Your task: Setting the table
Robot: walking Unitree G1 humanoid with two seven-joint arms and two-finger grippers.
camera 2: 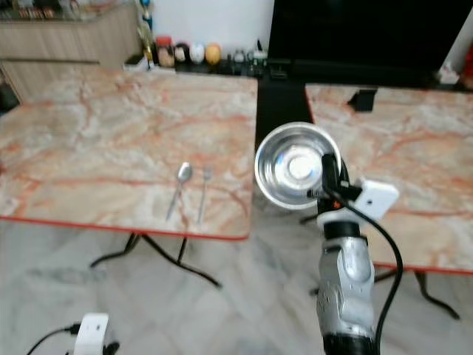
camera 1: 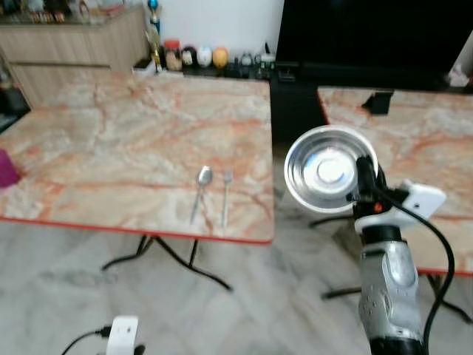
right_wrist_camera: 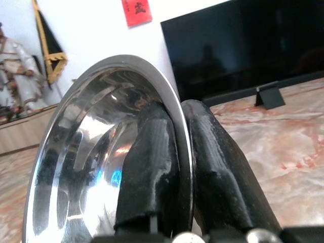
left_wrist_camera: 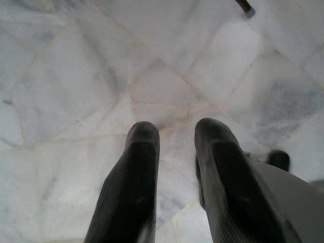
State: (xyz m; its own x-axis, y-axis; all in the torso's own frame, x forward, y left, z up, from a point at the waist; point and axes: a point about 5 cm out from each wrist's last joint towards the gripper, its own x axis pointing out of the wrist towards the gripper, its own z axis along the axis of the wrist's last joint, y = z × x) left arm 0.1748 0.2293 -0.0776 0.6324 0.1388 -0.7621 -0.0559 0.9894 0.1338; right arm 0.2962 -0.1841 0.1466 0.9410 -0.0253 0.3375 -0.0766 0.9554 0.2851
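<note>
A shiny steel bowl [camera 1: 329,170] hangs tilted in the air in the gap between two marble-topped tables, its inside facing me. My right gripper [camera 1: 364,181] is shut on the bowl's right rim; the right wrist view shows the rim [right_wrist_camera: 174,126] pinched between both black fingers. A spoon [camera 1: 201,185] and a fork [camera 1: 226,194] lie side by side near the front edge of the left table [camera 1: 111,140]. My left gripper [left_wrist_camera: 174,152] hangs low over the floor, its fingers slightly apart and holding nothing.
A second marble table [camera 1: 414,140] stands at the right with a small black stand [camera 1: 379,101] on it. Behind are a dark TV [camera 1: 369,33], jars [camera 1: 194,56] on a low shelf and a wooden cabinet [camera 1: 66,44]. A purple object [camera 1: 7,168] sits at the left table's edge.
</note>
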